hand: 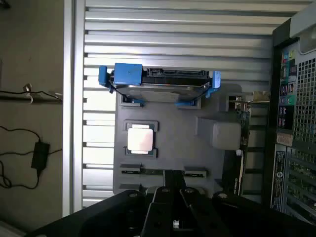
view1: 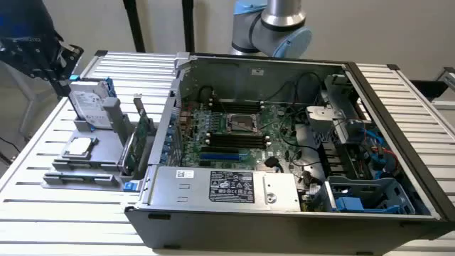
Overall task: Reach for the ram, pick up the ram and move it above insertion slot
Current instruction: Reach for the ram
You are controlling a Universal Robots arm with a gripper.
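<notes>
ram (hand: pixel 148 172) is standing on edge in the gray tray (hand: pixel 168 128) (just a thin green strip from above). slot (view1: pixel 235 141) is long, black, flat on the motherboard (view1: pixel 281 120).

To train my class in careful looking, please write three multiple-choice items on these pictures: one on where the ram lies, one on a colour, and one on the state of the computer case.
1. Where does the ram lie?
A. in the grey tray outside the computer case
B. in a person's hand
C. on the floor

2. What colour is the carrier round the hard drive?
A. red
B. blue
C. yellow

3. How is the computer case?
A. shut by a side panel
B. open, with the motherboard exposed
C. wrapped in plastic

Answers:
1 A: the green stick rests in a holder of the grey tray, which sits beside the case.
2 B: the clips at both ends of the drive are blue.
3 B: no cover is on, so the board and cables show.
</notes>
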